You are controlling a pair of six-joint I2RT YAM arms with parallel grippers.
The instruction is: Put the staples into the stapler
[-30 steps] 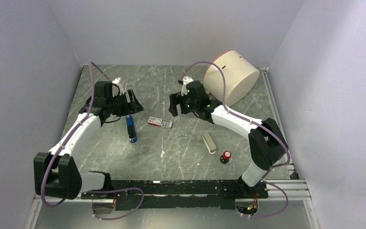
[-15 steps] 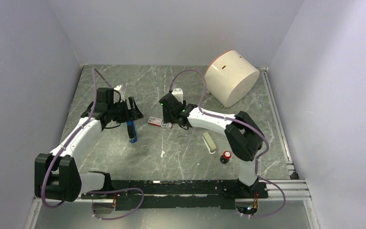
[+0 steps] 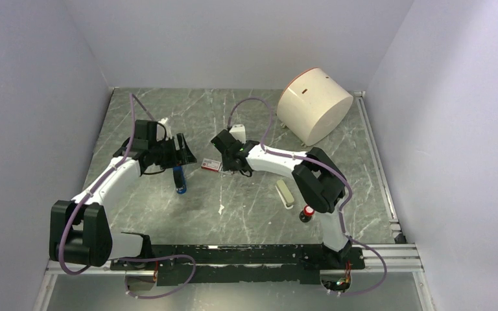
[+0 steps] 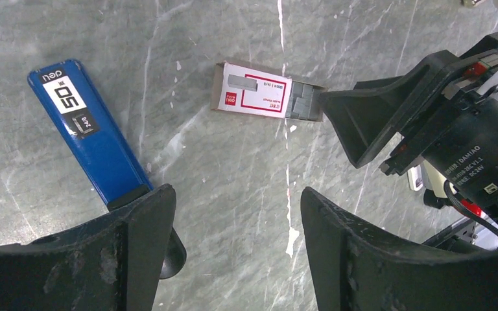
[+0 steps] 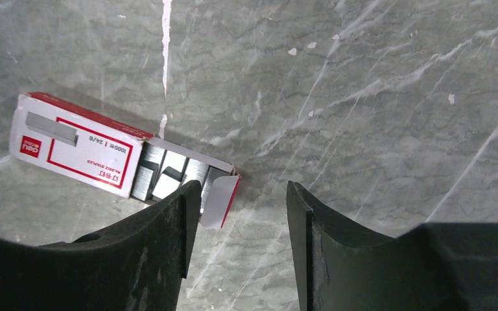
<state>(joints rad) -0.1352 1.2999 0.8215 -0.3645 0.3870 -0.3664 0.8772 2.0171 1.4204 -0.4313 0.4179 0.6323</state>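
The staples box point(image 3: 211, 165), red and white, lies flat mid-table with its inner tray slid out, grey staple blocks point(image 5: 168, 173) showing; it also shows in the left wrist view point(image 4: 254, 97). The blue stapler point(image 3: 179, 179) lies flat left of it, label up in the left wrist view point(image 4: 84, 133). My right gripper point(image 5: 237, 201) is open and empty, low over the box's open end, its left finger over the tray. My left gripper point(image 4: 237, 220) is open and empty, hovering just right of the stapler's black end.
A large cream cylinder point(image 3: 314, 105) lies at the back right. A beige-olive bar point(image 3: 284, 194) and a red-capped black knob point(image 3: 308, 212) lie at the right front. Grey walls enclose the table on three sides.
My right gripper turned and came down to the open end of the staples box. My left gripper shifted slightly forward near the stapler.
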